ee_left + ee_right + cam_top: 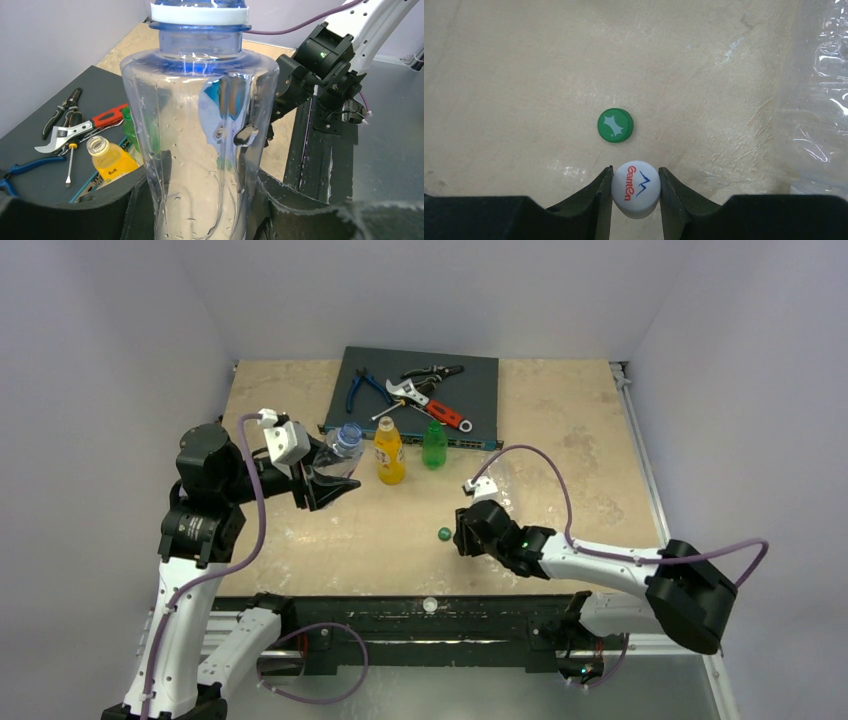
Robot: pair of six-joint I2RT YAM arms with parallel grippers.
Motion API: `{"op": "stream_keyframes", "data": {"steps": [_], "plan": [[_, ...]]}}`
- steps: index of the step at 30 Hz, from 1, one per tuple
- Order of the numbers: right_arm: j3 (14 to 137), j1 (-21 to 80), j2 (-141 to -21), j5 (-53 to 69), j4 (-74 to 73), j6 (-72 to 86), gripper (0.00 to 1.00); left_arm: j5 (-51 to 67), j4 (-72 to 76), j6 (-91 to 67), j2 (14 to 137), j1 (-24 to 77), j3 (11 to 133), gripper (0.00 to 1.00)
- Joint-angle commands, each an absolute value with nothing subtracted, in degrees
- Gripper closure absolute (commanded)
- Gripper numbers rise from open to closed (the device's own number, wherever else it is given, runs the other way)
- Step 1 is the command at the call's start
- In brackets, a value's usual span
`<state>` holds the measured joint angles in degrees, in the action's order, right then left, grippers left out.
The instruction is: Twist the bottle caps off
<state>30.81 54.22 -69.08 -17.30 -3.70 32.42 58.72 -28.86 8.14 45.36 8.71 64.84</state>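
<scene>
My left gripper (328, 483) (200, 172) is shut on the body of a large clear bottle (341, 452) (200, 125), holding it above the table with its cap off. My right gripper (461, 536) (635, 174) is low over the table, shut on a white cap (636, 190) with red lettering. A dark green cap (444, 534) (615, 125) lies on the table just ahead of it. The orange-yellow bottle (389, 452) (111, 159) stands with its mouth open, and the green bottle (434, 445) is beside it.
A dark flat box (480, 380) at the back carries pliers (362, 390), a red-handled wrench (430, 402) and a screwdriver. Crinkled clear plastic (819, 100) fills the right edge of the right wrist view. White walls close in the table.
</scene>
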Motion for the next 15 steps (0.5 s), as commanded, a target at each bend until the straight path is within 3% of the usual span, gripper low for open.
{"op": "stream_keyframes", "data": {"steps": [1,8,15], "plan": [[30.9,54.1,-73.2,-23.1,0.9,35.1,0.88,59.7,-28.7,9.7,45.0,8.8,66.2,0.99],[35.5,55.9,-79.5,-26.4,-1.5,36.1,0.81,59.9,-28.7,9.8,45.4,8.8,66.3,0.99],[35.6,59.0,-81.9,-29.1,-2.6,38.7,0.62,59.8,-27.6,9.1,45.5,8.8,66.3,0.98]]}}
